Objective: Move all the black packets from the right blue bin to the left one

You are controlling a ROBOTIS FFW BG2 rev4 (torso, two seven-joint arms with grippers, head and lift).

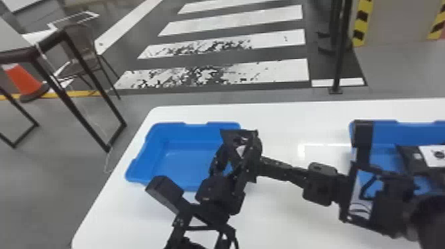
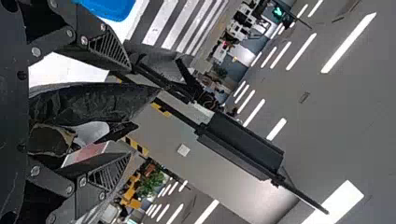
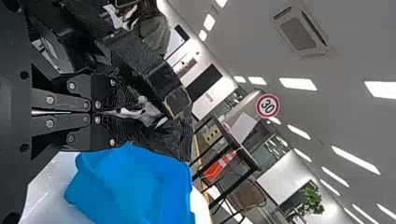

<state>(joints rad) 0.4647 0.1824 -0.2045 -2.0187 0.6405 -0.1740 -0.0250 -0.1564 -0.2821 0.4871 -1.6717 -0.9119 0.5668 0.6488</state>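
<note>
Crosswalk stripes (image 1: 284, 15) beyond the white desk (image 1: 281, 218), and look, the right tool (image 1: 262, 164) is clenched on a black packet (image 3: 166, 137)! Left tool (image 1: 236, 152) has its fingers spread, one either side of that packet. Underneath sits the left blue bin (image 1: 180, 159); well apart, the right blue bin (image 1: 394, 132) has another black packet (image 1: 410, 160) lying inside.

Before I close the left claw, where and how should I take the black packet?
I'd take the black packet by its broad, crinkled body, one finger each side, coming from opposite the right claw. That body lies between the open fingers of the left claw; the right seems shut on a pale part.
</note>
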